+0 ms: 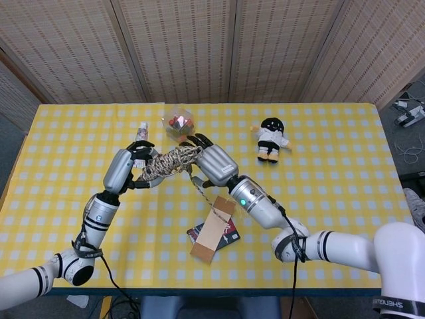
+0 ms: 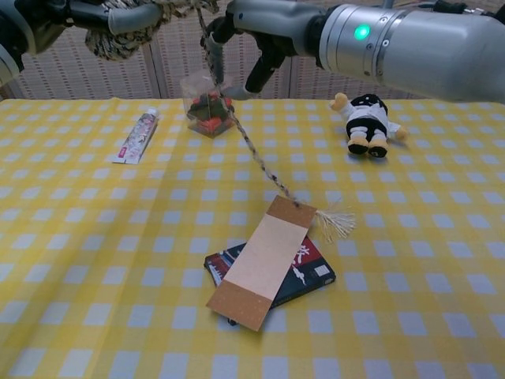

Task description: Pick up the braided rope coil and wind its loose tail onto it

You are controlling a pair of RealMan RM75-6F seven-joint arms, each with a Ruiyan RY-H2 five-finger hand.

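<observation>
1. Fingers (image 1: 141, 151) of my left hand (image 1: 125, 169) are curling around the braided rope coil (image 1: 166, 161), holding it aloft at centre-left of the head view.
2. My right hand (image 1: 211, 164) is sitting against the coil's right end; it is opening, with the loose tail (image 2: 254, 153) running past its fingers.
3. That tail is slanting down to the top of the cardboard strip (image 2: 261, 261) at the chest view's centre.

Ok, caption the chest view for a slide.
Left hand holds the rope coil aloft while its tail trails past the right hand.
</observation>
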